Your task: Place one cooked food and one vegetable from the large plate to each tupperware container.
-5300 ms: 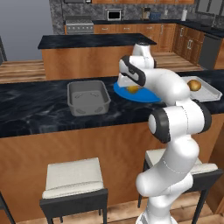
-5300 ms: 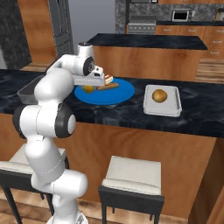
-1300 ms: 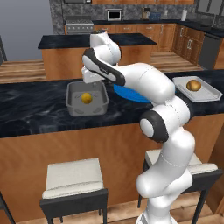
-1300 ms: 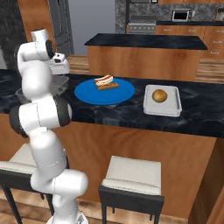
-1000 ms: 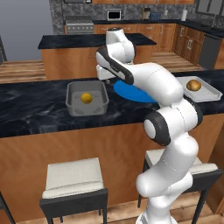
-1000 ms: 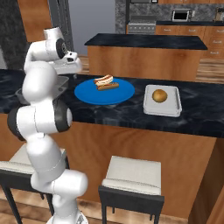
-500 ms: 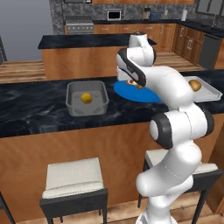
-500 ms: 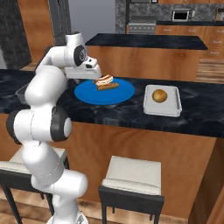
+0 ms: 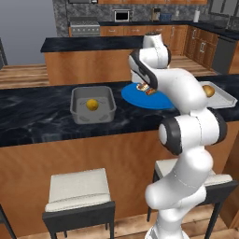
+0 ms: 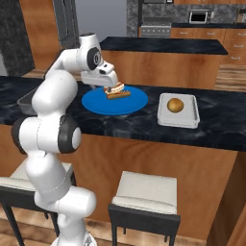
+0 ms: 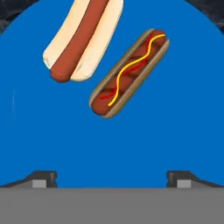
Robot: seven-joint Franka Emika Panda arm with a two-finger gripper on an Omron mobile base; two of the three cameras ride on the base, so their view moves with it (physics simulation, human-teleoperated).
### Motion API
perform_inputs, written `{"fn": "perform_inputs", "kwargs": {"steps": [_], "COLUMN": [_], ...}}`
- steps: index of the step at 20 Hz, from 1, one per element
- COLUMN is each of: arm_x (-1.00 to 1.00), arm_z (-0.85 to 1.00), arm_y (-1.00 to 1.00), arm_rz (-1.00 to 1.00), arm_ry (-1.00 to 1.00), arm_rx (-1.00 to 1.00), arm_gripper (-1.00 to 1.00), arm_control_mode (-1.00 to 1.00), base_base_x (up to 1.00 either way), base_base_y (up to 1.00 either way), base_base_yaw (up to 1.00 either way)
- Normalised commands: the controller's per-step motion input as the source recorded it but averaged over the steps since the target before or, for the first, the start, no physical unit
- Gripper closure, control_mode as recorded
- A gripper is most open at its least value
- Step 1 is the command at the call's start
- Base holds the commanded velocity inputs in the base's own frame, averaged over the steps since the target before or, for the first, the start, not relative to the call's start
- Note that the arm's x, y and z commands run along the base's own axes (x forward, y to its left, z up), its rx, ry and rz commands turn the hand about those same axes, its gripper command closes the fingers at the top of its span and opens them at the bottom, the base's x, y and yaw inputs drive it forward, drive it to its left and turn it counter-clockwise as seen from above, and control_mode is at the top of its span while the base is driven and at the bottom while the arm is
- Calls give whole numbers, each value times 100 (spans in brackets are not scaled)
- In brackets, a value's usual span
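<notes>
Dark marble counter (image 9: 37,116), unlabelled hot dogs (image 11: 105,57) on blue plate (image 10: 96,103) beneath wide-open end effector (image 10: 114,85).

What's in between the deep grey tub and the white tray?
The blue plate sits between the deep grey tub and the white tray, with two hot dogs on it. The left base view shows this best.

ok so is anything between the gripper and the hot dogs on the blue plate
Nothing visible. The open gripper hangs over the blue plate, and in the hand view only bare plate lies between its fingertips and the two hot dogs: the squiggle-topped one nearer, the plain one in a pale bun beyond it.
</notes>
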Motion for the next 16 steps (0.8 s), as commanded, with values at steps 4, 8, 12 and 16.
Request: {"fn": "perform_inputs", "kwargs": {"steps": [4, 8, 12, 16], "arm_x": [27, 7, 20, 52], "arm_z": [-14, -19, -14, 0], "arm_y": [-47, -63, -41, -19], "arm_rz": [-33, -30, -27, -26], "arm_ry": [18, 6, 0, 7], "arm_rx": [4, 11, 14, 9], "arm_gripper": [-100, -100, -100, -100], "arm_control_mode": [-100, -100, -100, -100], "base_base_x": [0, 0, 0, 0], "base_base_y": [0, 0, 0, 0], "base_base_yaw": [0, 0, 0, 0]}}
